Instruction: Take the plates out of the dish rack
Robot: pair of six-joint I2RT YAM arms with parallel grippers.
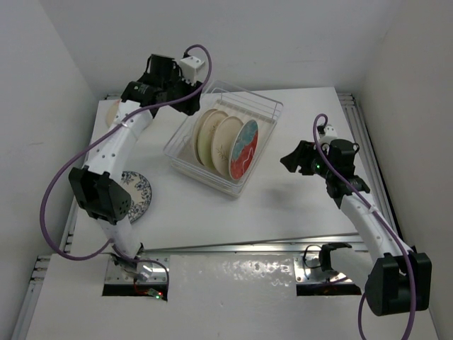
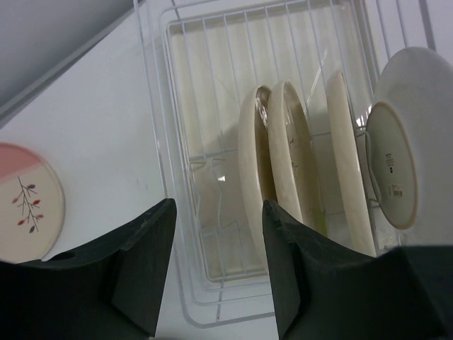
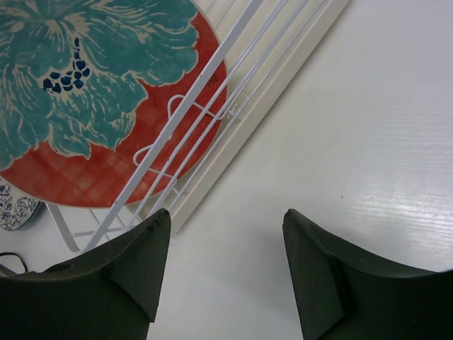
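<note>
The clear dish rack (image 1: pixel 266 106) stands mid-table with several plates upright in its white wire slots: pale cream ones (image 1: pixel 207 134) and a red-and-teal plate (image 1: pixel 245 147) at the right end. In the left wrist view the cream plates (image 2: pixel 291 145) stand on edge in the dish rack (image 2: pixel 159 142). My left gripper (image 1: pixel 185 98) hovers over the rack's far left corner, open (image 2: pixel 218 212) and empty. My right gripper (image 1: pixel 290 160) hangs just right of the rack, open (image 3: pixel 226 219) over bare table, beside the red-and-teal plate (image 3: pixel 85 92).
A blue floral plate (image 1: pixel 139 191) lies flat at the left, partly under the left arm. A cream plate with a pink-orange patch (image 2: pixel 28 202) lies at the far left corner (image 1: pixel 111 112). White walls enclose the table on three sides.
</note>
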